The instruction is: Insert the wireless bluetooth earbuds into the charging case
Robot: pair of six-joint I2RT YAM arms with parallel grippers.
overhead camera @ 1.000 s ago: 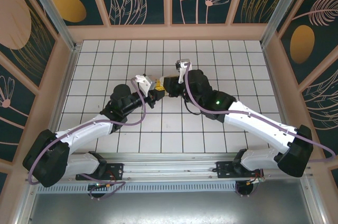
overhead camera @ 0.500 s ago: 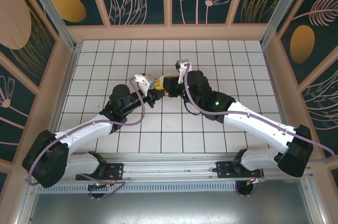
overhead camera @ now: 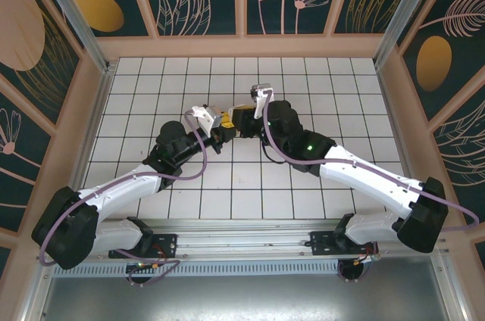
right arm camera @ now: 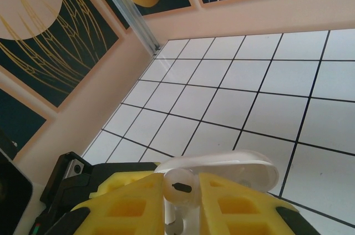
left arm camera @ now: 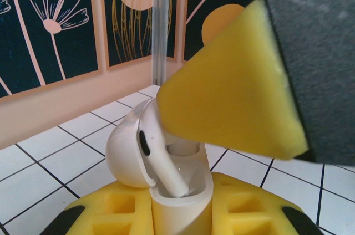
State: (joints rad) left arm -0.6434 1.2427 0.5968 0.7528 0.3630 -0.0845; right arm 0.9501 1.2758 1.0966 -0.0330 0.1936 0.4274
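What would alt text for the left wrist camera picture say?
A white earbud slants stem-first into an open white charging case clamped between yellow foam jaws, another yellow foam pad above it. White floor tiles and flower-painted wall panels lie behind.

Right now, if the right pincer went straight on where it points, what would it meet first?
Likely the open charging case beyond the earbud it holds, clamped in the left pincer; depth unclear.

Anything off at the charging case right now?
Yes: the glossy white earbud sits tilted in the open white plastic charging case, with its stem in the well and its head well above the rim, not seated. The right gripper is shut on it; the left gripper clamps the case.
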